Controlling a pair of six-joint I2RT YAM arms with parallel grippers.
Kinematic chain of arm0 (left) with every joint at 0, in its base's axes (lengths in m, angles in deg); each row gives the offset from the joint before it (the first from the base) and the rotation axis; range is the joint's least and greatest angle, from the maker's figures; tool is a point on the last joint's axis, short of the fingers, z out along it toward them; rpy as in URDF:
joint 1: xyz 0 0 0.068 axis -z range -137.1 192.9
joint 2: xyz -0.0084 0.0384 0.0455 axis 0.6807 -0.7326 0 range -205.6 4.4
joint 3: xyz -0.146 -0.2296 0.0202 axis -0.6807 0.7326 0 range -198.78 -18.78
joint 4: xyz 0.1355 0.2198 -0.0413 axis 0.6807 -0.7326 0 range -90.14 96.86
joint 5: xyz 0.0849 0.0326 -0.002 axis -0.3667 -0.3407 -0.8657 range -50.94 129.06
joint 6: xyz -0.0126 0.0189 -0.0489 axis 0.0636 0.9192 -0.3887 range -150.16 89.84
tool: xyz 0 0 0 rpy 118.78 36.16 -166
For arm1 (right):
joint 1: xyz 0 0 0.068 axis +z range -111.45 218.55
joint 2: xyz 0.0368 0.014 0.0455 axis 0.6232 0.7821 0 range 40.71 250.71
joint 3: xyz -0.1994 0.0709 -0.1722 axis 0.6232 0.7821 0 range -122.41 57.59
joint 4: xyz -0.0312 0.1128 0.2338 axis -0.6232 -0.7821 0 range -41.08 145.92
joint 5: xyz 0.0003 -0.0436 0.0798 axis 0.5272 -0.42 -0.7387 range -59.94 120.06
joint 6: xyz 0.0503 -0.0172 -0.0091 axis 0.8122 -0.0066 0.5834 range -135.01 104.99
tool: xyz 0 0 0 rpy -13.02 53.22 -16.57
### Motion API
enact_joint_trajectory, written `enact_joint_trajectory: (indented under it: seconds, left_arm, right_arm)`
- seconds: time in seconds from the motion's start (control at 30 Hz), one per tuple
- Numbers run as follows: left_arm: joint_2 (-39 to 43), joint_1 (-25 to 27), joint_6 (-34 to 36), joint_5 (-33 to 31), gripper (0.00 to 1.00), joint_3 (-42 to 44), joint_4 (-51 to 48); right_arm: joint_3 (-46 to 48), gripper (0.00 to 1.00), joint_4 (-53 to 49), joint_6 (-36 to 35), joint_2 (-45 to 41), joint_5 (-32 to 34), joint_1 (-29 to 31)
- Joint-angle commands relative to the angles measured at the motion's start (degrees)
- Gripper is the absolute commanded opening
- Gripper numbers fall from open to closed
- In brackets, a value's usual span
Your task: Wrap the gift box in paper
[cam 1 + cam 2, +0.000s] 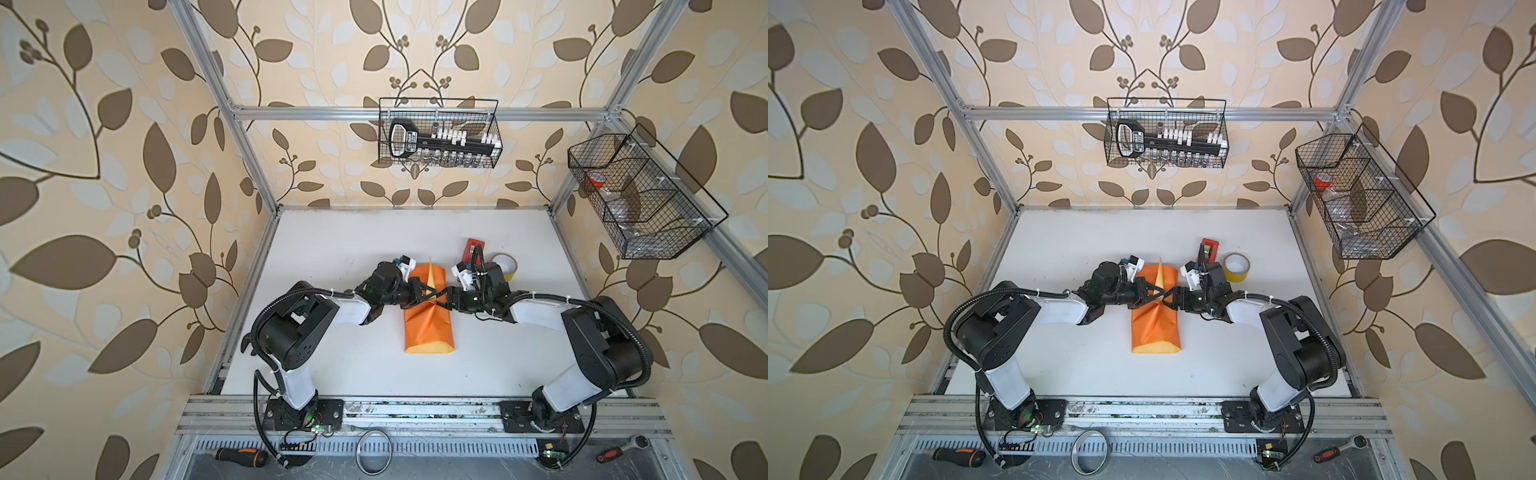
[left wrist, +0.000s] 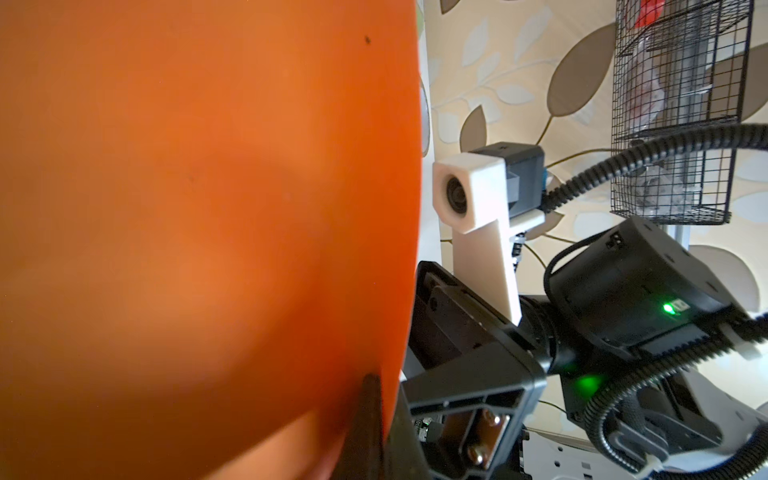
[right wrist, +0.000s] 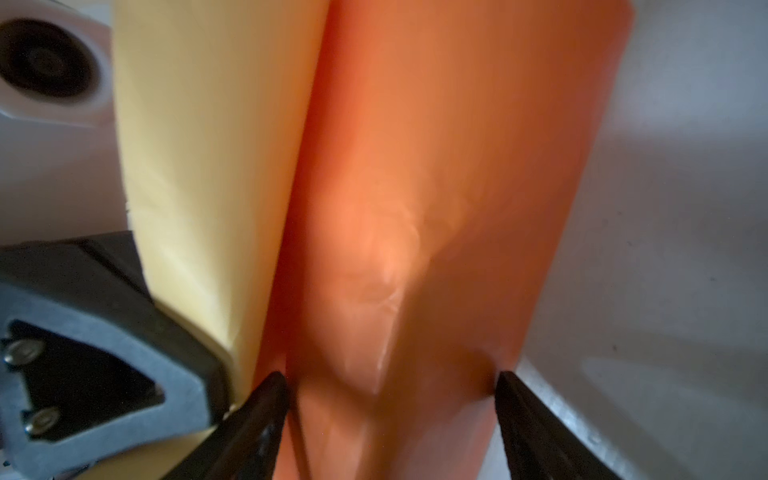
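The paper, orange side out, lies as a long wrapped bundle in mid-table. The gift box is hidden inside it. A yellow-backed flap stands up from the bundle's far half. My left gripper is shut on that flap's edge, and orange paper fills its wrist view. From the right, my right gripper is turned on its side. Its jaws are spread wide, with both fingertips pressing the orange wrap, one on top and one at table level.
A red tape dispenser and a yellow tape roll sit just behind my right wrist. Wire baskets hang on the back rail and the right rail. A screwdriver, a ring and a ratchet lie on the front tray.
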Motion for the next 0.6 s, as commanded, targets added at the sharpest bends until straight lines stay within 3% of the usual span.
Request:
enact_joint_trajectory:
  seconds: [0.0,0.13,0.57]
  left_arm:
    - [-4.3,1.0,0.8,0.4,0.00,2.7,1.3]
    - [-5.4,1.0,0.6,0.2,0.01,4.5,2.3]
    - [-7.3,1.1,1.8,-1.3,0.21,6.8,1.7]
  right_arm:
    - [1.5,0.79,-10.5,-2.0,3.3,8.1,1.2]
    - [1.3,0.79,-10.8,-2.1,3.1,8.3,1.2]
    - [0.2,0.79,-12.4,-2.4,2.1,8.8,1.3]
